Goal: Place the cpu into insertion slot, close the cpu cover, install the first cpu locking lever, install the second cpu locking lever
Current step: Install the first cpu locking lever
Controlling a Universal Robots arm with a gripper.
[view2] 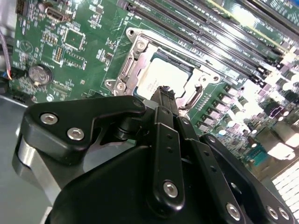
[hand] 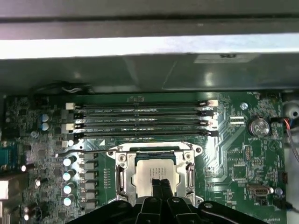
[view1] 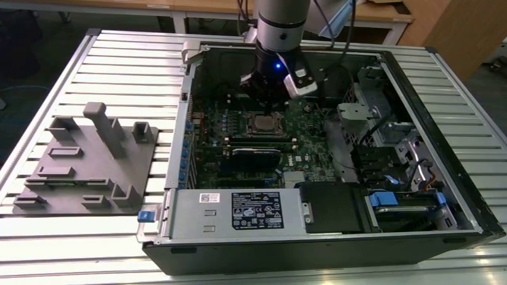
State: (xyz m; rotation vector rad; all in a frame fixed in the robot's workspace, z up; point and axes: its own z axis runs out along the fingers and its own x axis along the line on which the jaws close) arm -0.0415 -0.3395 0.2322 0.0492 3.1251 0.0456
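At the exterior view's left, a grey moulded fixture block (view1: pixel 83 166) is seen lying on the slatted table (view1: pixel 119 53). Just beside it, towards the right, an open computer case (view1: pixel 317 244) is laid on its side, with the green motherboard (view1: pixel 309 136) exposed inside. The arm (view1: pixel 279 24) is positioned over the board within the case, and a metal drive cage (view1: pixel 372 101) is seen at the exterior view's right.

In both wrist views the gripper (hand: pixel 158 183) is seen with its black fingers (view2: pixel 163 126) pressed together and nothing held between them. The tips are poised over the cpu (hand: pixel 149 169); whether it is touched cannot be told. The cpu is seated in the insertion slot (hand: pixel 154 150), and the cpu cover (hand: pixel 122 173) is laid flat around its pale face. A thin locking lever (hand: pixel 84 152) is stretched out from one corner of the slot, near the memory slots (hand: pixel 140 119); whether it is latched cannot be told.
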